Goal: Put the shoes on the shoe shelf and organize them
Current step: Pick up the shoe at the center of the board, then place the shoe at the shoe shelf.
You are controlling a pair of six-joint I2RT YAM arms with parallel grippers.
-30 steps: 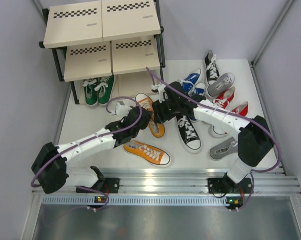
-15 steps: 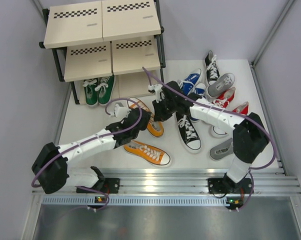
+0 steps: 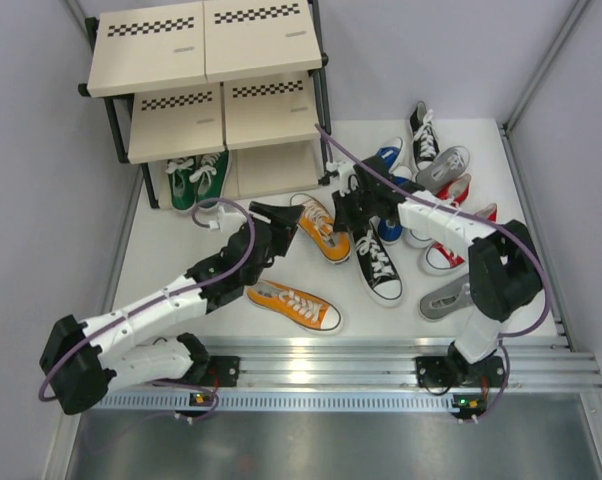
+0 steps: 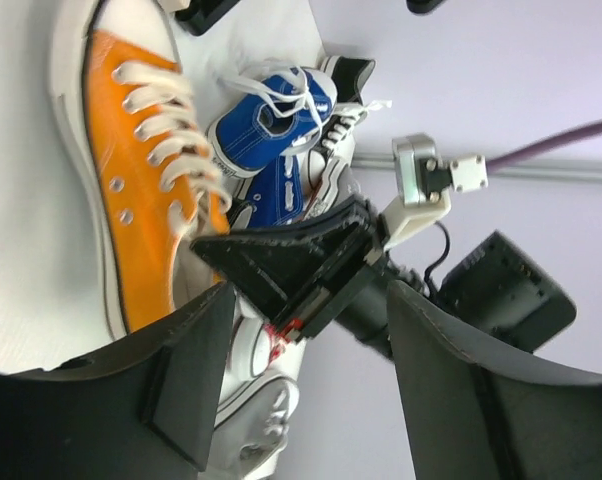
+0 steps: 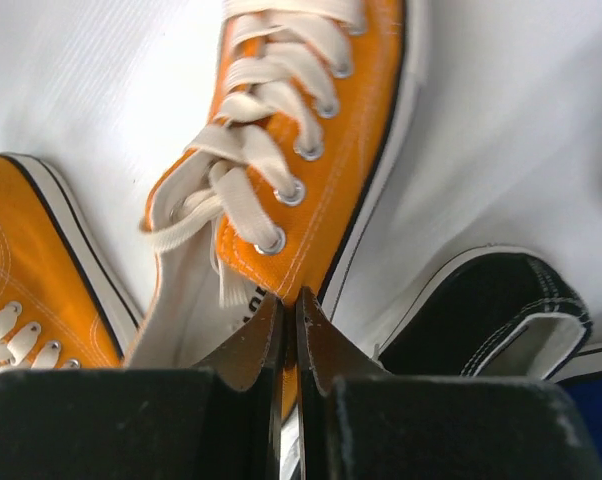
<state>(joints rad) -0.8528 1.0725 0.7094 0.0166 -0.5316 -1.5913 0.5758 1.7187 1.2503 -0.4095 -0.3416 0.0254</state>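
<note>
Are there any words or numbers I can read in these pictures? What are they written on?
There are no words or numbers that can be read.
Shoe shelf: the checkered strips are only a pattern, not writing.
Shoe shelf boards: the small grey marks are too small to read.
Orange shoe: no logo or label shows clearly enough to read.

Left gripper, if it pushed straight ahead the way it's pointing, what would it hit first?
Probably the right gripper, shut on the heel of the orange shoe straight ahead; depth is unclear, so the shoe might come first.
</note>
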